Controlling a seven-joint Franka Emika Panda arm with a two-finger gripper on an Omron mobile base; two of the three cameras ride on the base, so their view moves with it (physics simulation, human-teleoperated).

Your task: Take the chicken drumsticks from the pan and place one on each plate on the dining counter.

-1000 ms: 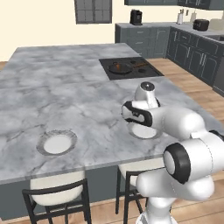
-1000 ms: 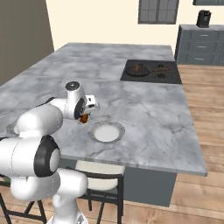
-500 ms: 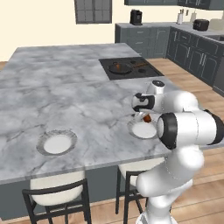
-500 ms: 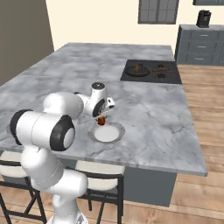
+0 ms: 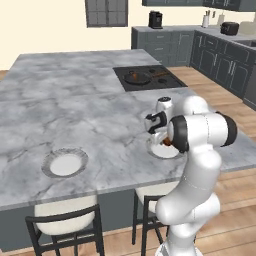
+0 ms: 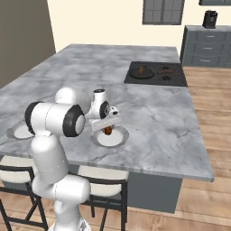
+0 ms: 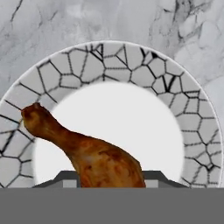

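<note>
A chicken drumstick (image 7: 94, 157), orange-brown with its bone end pointing left, sits between my gripper's (image 7: 109, 177) fingers, which are shut on it. It hangs just above the white centre of a plate (image 7: 131, 61) with a grey cracked-pattern rim. From the base views this plate (image 5: 159, 152) (image 6: 109, 137) lies near the dining counter's (image 5: 75, 115) front edge, the gripper (image 5: 162, 137) (image 6: 108, 126) right over it. A second plate (image 5: 64, 163) lies bare further left. The pan (image 5: 137, 77) (image 6: 143, 72) sits on the stovetop with another drumstick (image 6: 143, 69) in it.
The black stovetop (image 5: 150, 78) is set into the counter's far right part. Two stools (image 5: 65, 225) stand under the counter's front edge. Grey cabinets (image 5: 220, 60) line the right wall, with a dark coffee machine (image 5: 155, 19) on the back counter.
The arm has swung upright and carried the drumstick from beside the near plate to right over it, lower than before. The plates and pan have not moved.
</note>
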